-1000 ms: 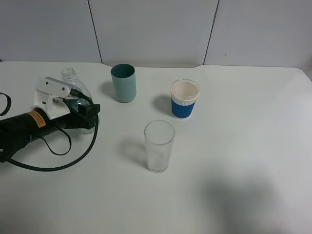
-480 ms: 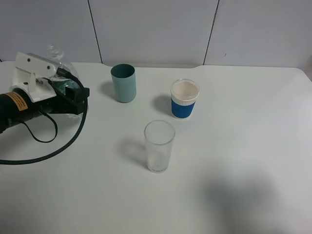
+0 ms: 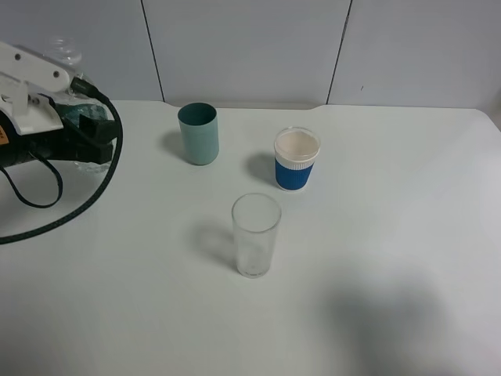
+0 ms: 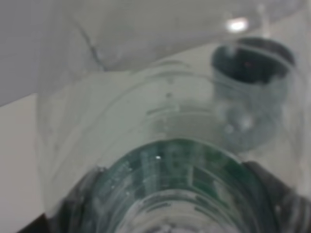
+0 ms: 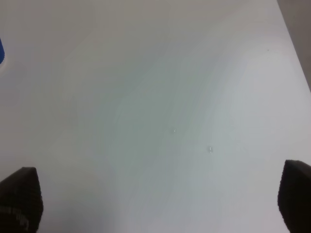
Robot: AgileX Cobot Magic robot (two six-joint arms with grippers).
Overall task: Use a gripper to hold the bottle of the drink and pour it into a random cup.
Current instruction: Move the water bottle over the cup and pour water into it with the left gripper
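White and smooth, the tabletop carries three cups. One is a tall, straight-sided tumbler of clear glass. An opaque teal cup stands behind the tumbler to its left, and a white cup with a blue sleeve stands behind it to its right. Far left of the tumbler, the left pincer pinches one small clear plastic bottle with a dark green label. Its long axis is nearly upright, capless neck uppermost. The right pincer hangs over the tabletop, its two dark fingertips spread wide.
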